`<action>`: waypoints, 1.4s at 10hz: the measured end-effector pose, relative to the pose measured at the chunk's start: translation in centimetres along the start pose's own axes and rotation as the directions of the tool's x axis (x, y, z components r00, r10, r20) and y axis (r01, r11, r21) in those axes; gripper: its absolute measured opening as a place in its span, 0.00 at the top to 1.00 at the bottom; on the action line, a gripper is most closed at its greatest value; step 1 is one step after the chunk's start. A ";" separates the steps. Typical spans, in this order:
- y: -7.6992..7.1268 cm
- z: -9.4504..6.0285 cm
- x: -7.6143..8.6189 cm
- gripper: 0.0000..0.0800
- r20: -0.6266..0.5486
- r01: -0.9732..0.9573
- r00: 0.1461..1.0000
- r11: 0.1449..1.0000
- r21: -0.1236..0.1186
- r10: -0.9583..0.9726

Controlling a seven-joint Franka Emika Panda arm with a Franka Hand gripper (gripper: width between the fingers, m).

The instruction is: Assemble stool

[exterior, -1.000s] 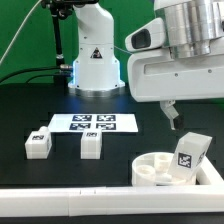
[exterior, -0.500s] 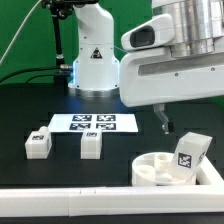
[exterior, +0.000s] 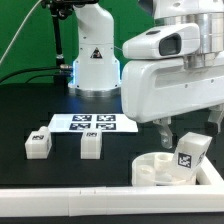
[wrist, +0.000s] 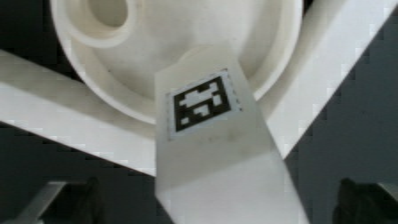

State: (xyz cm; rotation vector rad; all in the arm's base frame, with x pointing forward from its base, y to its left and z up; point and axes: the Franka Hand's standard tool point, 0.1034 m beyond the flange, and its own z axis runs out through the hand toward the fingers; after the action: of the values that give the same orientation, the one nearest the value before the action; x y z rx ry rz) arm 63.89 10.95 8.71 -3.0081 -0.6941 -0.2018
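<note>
- Pincer: jaws wide apart, gripping nothing, hanging over the tagged leg.
- That leg stands on the seat; I can't tell if it's fastened.
- First loose leg and second loose leg sit on the table, well apart from the seat. I judge we're early.

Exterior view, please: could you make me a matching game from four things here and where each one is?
1 seat
2 marker board
3 gripper
4 loose legs

A on the exterior view's left
B flat, just beyond the loose legs
C hanging above the seat, open
D on the exterior view's right

Pairs: 1-D, 2-B, 3-C, 4-A
</note>
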 end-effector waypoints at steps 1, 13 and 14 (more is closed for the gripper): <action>0.1 0.1 -0.1 0.19 0.003 0.033 0.999 0.999 -0.005 -0.033; 1.7 1.1 -1.0 0.57 -0.001 -0.481 0.877 0.876 -0.039 0.481; 2.1 1.1 -0.8 0.57 -0.021 -0.563 0.827 0.826 -0.041 0.562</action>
State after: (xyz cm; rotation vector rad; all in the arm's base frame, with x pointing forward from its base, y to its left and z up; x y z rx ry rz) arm 64.25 8.81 7.43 -3.0854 0.2280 -0.1984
